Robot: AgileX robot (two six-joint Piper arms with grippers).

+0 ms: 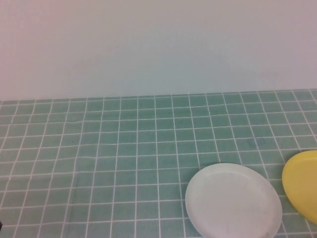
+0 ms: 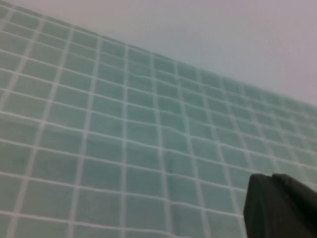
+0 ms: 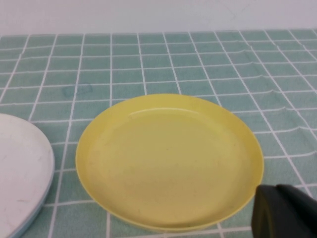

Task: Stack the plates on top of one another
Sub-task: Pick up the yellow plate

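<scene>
Yellow round plastic plate [image 3: 168,161] lies just ahead of the right gripper [image 3: 285,210], fingers together, beside the white-over-blue plate [image 3: 20,173]; left gripper [image 2: 280,206], fingers together, faces bare tiled tabletop [image 2: 124,139].

My bench [image 1: 99,163] wears a teal-green cover with a thin white grid, kind of like bathroom tile. The wall [image 1: 158,44] behind it is plain off-white. The white plate [image 1: 233,201] shows a pale blue edge underneath it in the right wrist view, and the yellow plate [image 3: 168,158] is a flat lemon colour. Both gripper tips, left gripper [image 2: 282,208] and right gripper [image 3: 285,210], look matte black.
</scene>
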